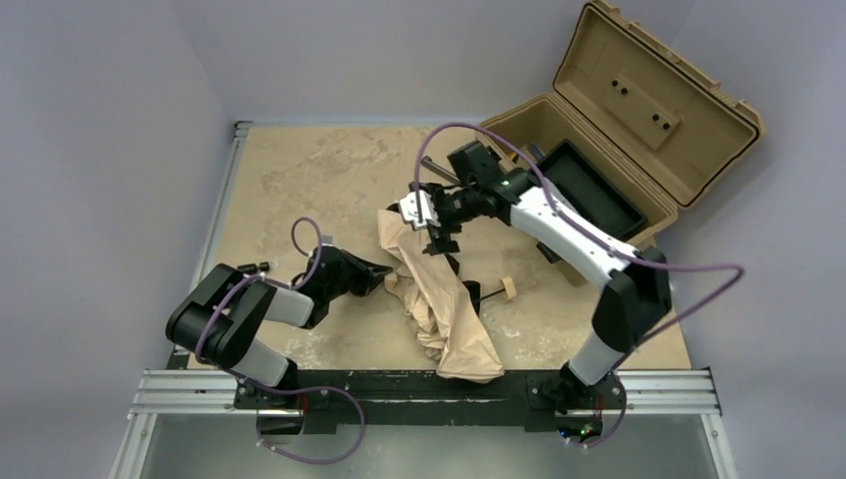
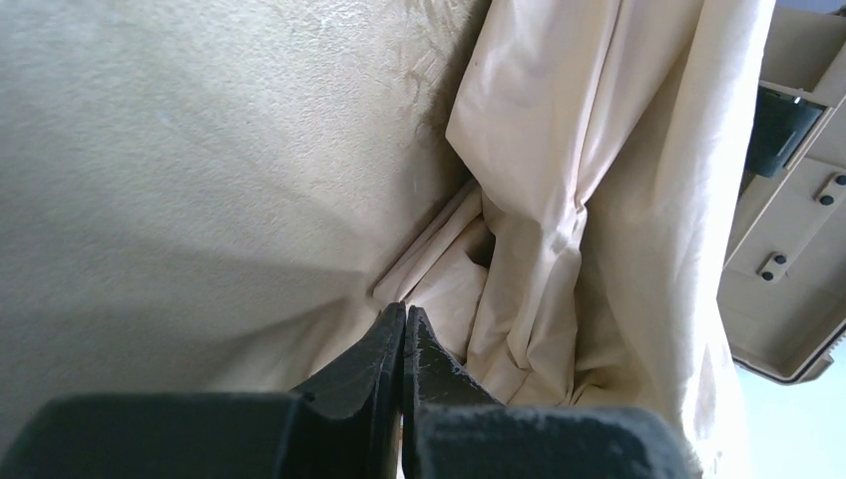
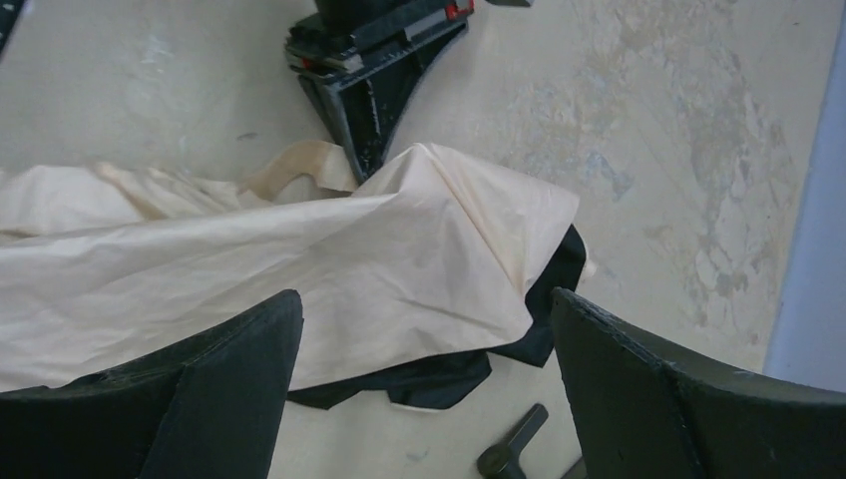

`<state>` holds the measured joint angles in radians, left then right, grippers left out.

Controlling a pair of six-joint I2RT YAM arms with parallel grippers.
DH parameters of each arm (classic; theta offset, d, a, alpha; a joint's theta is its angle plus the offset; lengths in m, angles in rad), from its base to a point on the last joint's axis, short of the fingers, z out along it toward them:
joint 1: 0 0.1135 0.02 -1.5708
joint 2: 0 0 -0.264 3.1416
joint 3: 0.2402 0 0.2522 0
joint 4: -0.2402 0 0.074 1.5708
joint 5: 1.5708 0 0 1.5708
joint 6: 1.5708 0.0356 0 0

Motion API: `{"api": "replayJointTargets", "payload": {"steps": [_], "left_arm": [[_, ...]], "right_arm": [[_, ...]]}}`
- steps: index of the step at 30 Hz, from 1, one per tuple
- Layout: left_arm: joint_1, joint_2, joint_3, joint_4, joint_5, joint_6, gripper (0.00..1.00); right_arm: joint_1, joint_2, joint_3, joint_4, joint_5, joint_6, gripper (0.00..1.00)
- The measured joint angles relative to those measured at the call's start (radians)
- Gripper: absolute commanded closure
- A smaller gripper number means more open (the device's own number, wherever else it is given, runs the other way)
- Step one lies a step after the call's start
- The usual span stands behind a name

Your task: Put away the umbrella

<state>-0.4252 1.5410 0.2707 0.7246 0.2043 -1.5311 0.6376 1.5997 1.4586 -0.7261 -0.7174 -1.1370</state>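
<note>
The umbrella [image 1: 444,304] lies collapsed on the table, a heap of beige fabric with its pale wooden knob [image 1: 509,288] sticking out to the right. My left gripper [image 1: 384,271] is shut, and its tips [image 2: 406,314] pinch a fold at the fabric's [image 2: 579,200] left edge. My right gripper [image 1: 435,235] hovers over the upper end of the heap. In the right wrist view it [image 3: 424,329] stands wide open above the beige cloth [image 3: 299,269] and its dark lining [image 3: 449,374], holding nothing.
An open tan hard case [image 1: 619,130] with a black tray [image 1: 589,185] inside stands at the back right; its edge [image 2: 788,249] shows in the left wrist view. A dark metal bar [image 3: 509,449] lies on the table just beyond the fabric.
</note>
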Motion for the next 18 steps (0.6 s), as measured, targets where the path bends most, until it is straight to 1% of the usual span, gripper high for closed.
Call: {"api": "replayJointTargets", "payload": {"steps": [2, 5, 10, 14, 16, 18], "left_arm": [[0.000, -0.024, -0.003, -0.029, -0.010, 0.006, 1.00], [0.000, -0.111, -0.016, -0.117, -0.047, 0.023, 1.00], [0.000, -0.214, -0.021, -0.237, -0.092, 0.065, 1.00], [0.000, -0.237, -0.026, -0.283, -0.113, 0.087, 1.00], [0.000, -0.237, -0.037, -0.292, -0.119, 0.093, 1.00], [0.000, -0.237, -0.051, -0.294, -0.123, 0.095, 1.00]], "right_arm": [[0.021, 0.098, 0.054, 0.017, 0.040, 0.004, 0.07], [0.045, 0.222, 0.117, 0.025, 0.096, 0.012, 0.06], [0.071, 0.387, 0.168, 0.045, 0.176, 0.042, 0.05], [0.086, 0.492, 0.213, 0.058, 0.227, 0.099, 0.06], [0.092, 0.540, 0.232, 0.072, 0.251, 0.132, 0.10], [0.097, 0.573, 0.236, 0.086, 0.268, 0.163, 0.11]]}}
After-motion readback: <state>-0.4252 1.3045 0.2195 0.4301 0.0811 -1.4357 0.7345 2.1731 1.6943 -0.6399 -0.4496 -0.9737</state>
